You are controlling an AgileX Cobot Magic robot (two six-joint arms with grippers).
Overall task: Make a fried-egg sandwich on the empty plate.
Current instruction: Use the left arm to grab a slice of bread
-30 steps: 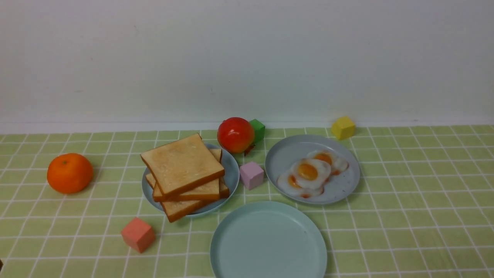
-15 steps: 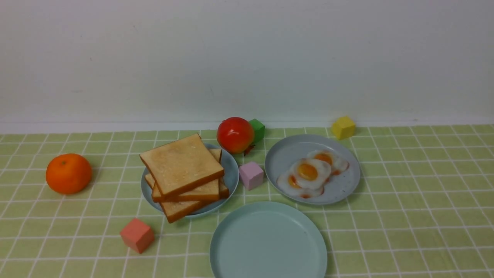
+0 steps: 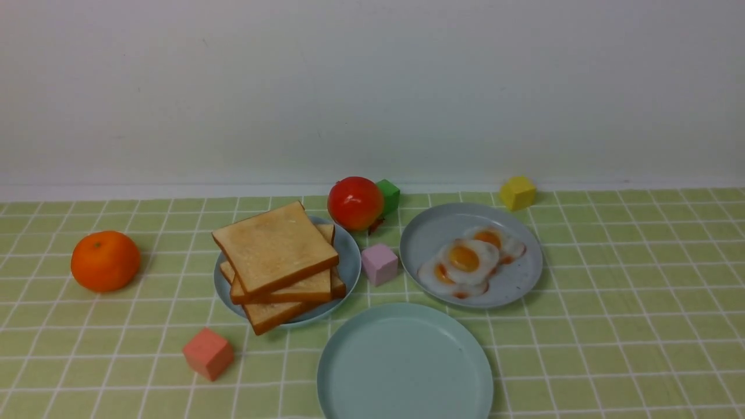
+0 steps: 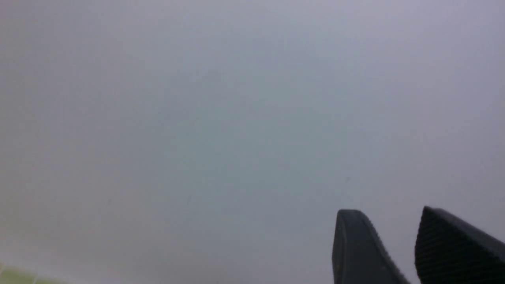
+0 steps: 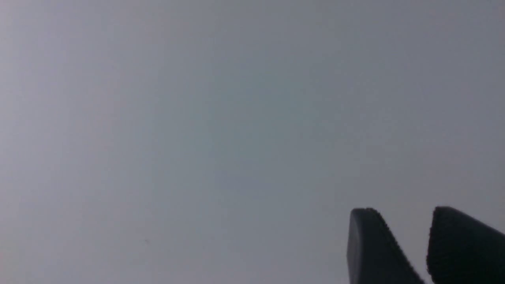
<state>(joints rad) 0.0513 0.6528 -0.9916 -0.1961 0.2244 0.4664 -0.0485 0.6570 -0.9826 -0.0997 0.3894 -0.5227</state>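
Observation:
The empty pale mint-green plate sits at the front centre of the green checked cloth. Behind it to the left, several toast slices are stacked with no egg on a grey-blue plate. Behind it to the right, three fried eggs lie overlapping on another grey-blue plate. No fried-egg sandwich is in view. Neither gripper shows in the front view. My left gripper and my right gripper each show two dark fingertips apart against the blank wall, holding nothing.
An orange lies far left. A red fruit and a green cube sit behind the plates. A lilac cube lies between the grey-blue plates, a salmon cube front left, a yellow cube back right.

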